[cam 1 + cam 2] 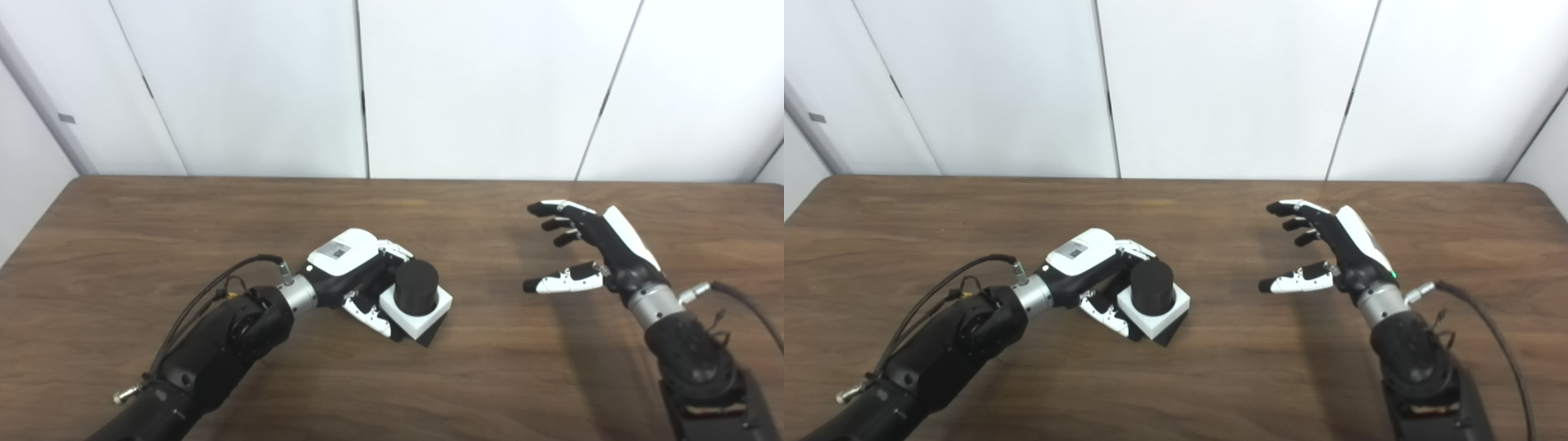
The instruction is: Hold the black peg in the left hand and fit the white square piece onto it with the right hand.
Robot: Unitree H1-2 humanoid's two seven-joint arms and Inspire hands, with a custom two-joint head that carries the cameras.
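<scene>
The white square sits on the black peg, and the left hand holds them on the table.

The left hand (352,269) rests on the brown table (490,380) with its fingers (370,315) wrapped around the bottom of the black peg (416,286). The peg stands up through the hole in the white square (422,317). The square lies low around the peg, near its dark bottom part. The right hand (1338,254) is well apart from them, off to the right, up above the table. Its fingers are spread wide and it holds nothing.
</scene>
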